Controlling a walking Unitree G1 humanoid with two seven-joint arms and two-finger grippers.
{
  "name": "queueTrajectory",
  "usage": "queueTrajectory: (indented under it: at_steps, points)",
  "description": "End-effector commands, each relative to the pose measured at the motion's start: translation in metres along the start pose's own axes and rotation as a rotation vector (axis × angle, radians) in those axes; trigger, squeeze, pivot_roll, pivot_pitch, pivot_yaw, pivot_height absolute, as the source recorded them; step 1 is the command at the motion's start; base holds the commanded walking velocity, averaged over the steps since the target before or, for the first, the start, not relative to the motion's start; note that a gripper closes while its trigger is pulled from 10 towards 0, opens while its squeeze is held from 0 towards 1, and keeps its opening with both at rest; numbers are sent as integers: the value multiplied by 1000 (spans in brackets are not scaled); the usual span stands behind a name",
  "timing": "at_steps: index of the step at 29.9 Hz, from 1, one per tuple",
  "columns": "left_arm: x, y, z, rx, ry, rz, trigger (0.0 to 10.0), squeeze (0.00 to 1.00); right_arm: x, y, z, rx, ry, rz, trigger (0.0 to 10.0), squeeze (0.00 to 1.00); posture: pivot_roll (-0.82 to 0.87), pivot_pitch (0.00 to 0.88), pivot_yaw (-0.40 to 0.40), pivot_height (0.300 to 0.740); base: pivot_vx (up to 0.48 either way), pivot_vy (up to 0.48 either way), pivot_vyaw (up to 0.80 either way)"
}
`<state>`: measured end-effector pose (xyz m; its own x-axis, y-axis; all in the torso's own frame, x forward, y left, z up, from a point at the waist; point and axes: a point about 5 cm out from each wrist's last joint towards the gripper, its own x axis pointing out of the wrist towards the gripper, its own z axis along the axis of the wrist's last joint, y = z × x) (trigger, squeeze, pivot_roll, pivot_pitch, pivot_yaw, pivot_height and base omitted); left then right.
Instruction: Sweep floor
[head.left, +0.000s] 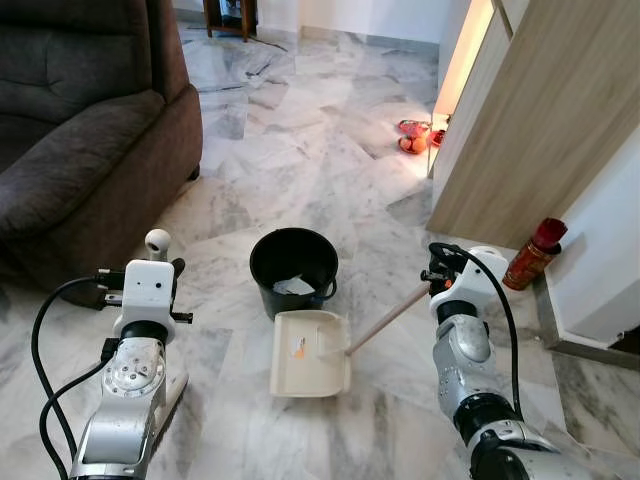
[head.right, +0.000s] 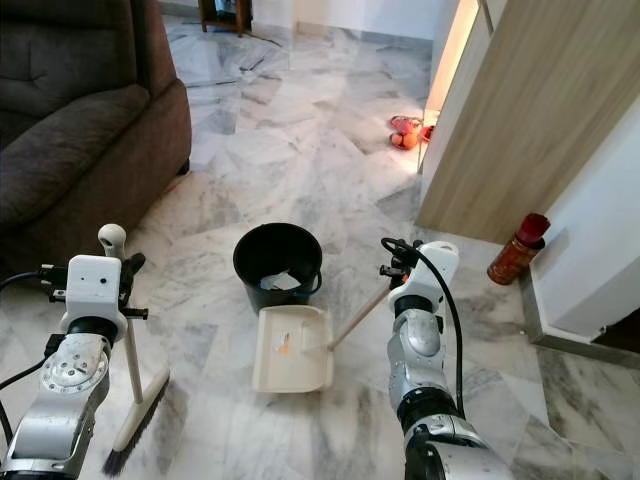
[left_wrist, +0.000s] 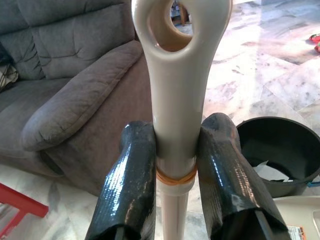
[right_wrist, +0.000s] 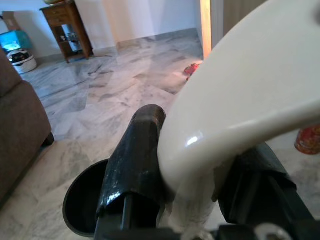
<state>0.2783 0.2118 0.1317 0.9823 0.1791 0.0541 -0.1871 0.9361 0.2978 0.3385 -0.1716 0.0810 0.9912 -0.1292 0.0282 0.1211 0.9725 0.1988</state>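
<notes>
Cream plastic marks both tools on a grey-veined marble floor (head.left: 300, 160).

Left eye view: a cream dustpan (head.left: 311, 353) lies flat at the picture's centre, its mouth just beside a black bucket (head.left: 293, 268) at 12 o'clock from it. A long pale handle (head.left: 385, 320) slants from the pan up toward 2 o'clock into the right claw (head.left: 440, 272). A brown sofa (head.left: 90, 120) fills 10 o'clock; a red spray can (head.left: 533, 253) stands by the wall at 3 o'clock, and red slippers (head.left: 413, 135) lie near a doorway at 1 o'clock.

Right eye view: the left claw (head.right: 122, 270) holds a broom (head.right: 135, 385) nearly upright, its dark bristles resting on the floor at 7 o'clock.

Left wrist view: both black fingers (left_wrist: 125, 185) are closed tight on the broom's shaft, just below its looped hanging end. White paper scraps (left_wrist: 270, 172) lie in the bucket.

Right wrist view: the right claw's fingers (right_wrist: 131, 165) are clamped around the curved top of the dustpan handle.

Both tools look light, stiff and glossy, so they may twist or slip in a narrow grip. Holding high on each handle gives reach but weak leverage; a lower hold on the broom would likely steady the bristles.
</notes>
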Motion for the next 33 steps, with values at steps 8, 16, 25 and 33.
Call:
queueTrajectory:
  at_steps: [8,16,25,33]
  points:
    - [-1,-2,0,28,-40,4,10000,0,-6,-13,18,-71,-56,46,10000,0,85,75,-80,740,0,0,0]
    - [-1,-5,-2,29,-41,-3,10000,0,-18,-15,33,-107,-57,68,10000,0,72,82,-80,740,0,0,0]
    - [-1,-6,-2,33,-44,-11,10000,0,-30,-11,67,-58,-115,90,10000,0,68,82,-79,740,0,0,0]
    - [-1,-9,-4,32,-41,-21,10000,0,-39,-5,85,-89,-106,148,10000,0,59,79,-77,740,0,0,0]
